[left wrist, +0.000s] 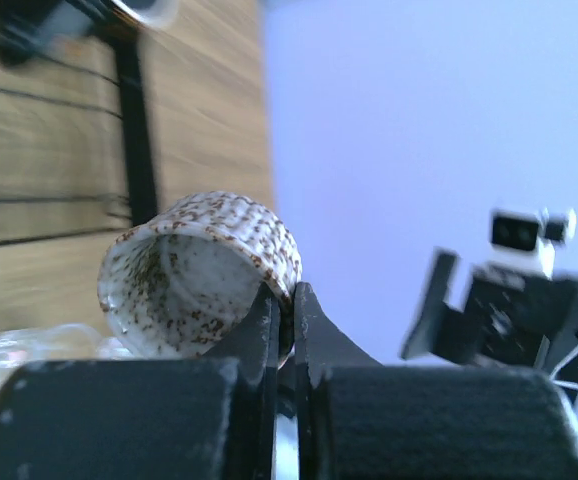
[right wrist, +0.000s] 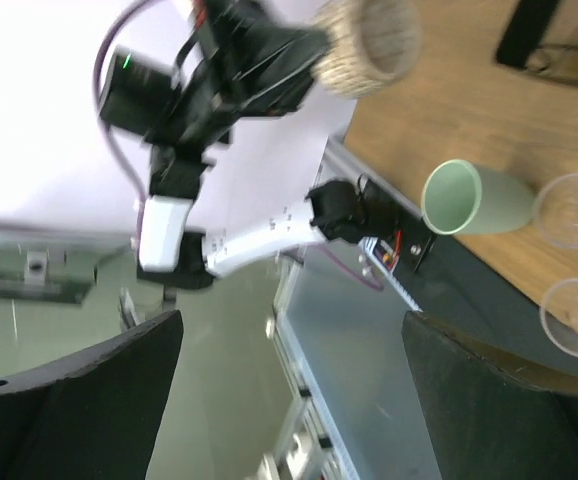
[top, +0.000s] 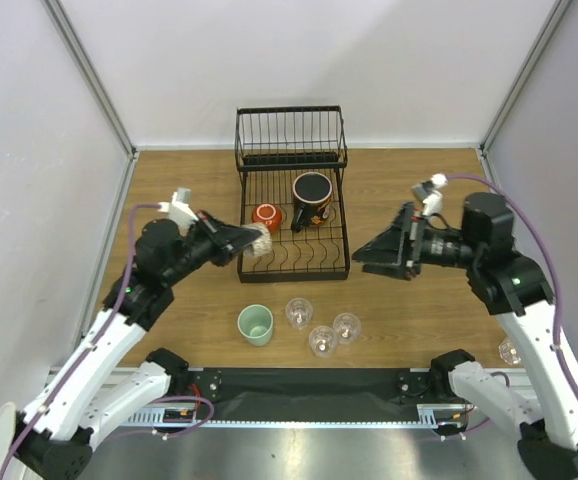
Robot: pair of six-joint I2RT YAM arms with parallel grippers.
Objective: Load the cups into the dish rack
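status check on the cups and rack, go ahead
Left gripper shut on speckled cup, at dish rack's near-left corner. Right gripper open, empty. Black mug, red mug in rack; mint-green cup, clear glasses on table. Path into rack looks clear.

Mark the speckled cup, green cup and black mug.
speckled cup [left wrist: 184, 285]: left wrist view, inner wall.
green cup [top: 255, 323]: top external view, its interior.
black mug [top: 312, 192]: top external view, dark interior.

White walls [top: 299, 60] enclose a wooden table [top: 419, 175] with a black strip [top: 299, 385] along its near edge.

Speckled cup [left wrist: 194, 270] hangs sideways over the black dish rack [top: 289, 158].
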